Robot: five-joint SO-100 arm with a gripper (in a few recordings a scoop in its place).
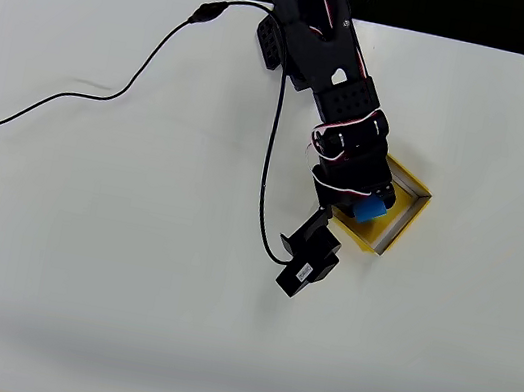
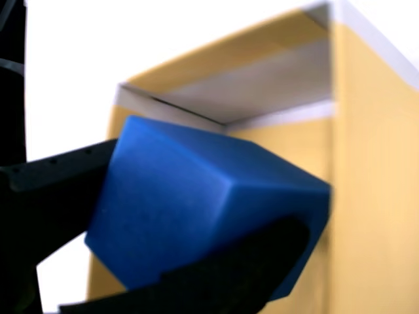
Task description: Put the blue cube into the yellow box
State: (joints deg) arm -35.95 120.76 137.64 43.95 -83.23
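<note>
Blue cube (image 2: 203, 216) fills the wrist view, tilted, one corner edge facing the lens. Dark pincer (image 2: 177, 229) fingers sit against it on two sides: one finger (image 2: 59, 176) at left-centre of the frame, the other (image 2: 242, 268) across the bottom. So the pincer is closed onto the cube, with no gap visible at either finger.

Behind the cube in the wrist view: yellow box (image 2: 373, 163), its yellow surface on the right side of the frame and pale walls meeting at a corner near the top. This view cannot tell whether the cube touches the box floor or is held above it.

Overhead view gives the layout the wrist view lacks. White counter (image 1: 70, 304), black arm (image 1: 319, 44) coming down from top centre toward centre-right. Pincer (image 1: 368, 200) is over the box (image 1: 403, 216), which sits rotated like a diamond at centre-right. Cube (image 1: 372, 210) shows as a small blue patch inside the box outline, partly covered by the arm.

Wrist camera housing (image 1: 310, 257) juts out lower left of the box, over the counter. Black cable (image 1: 108, 93) runs from the left edge across the upper left to the arm base; a second run drops down to the camera.
</note>
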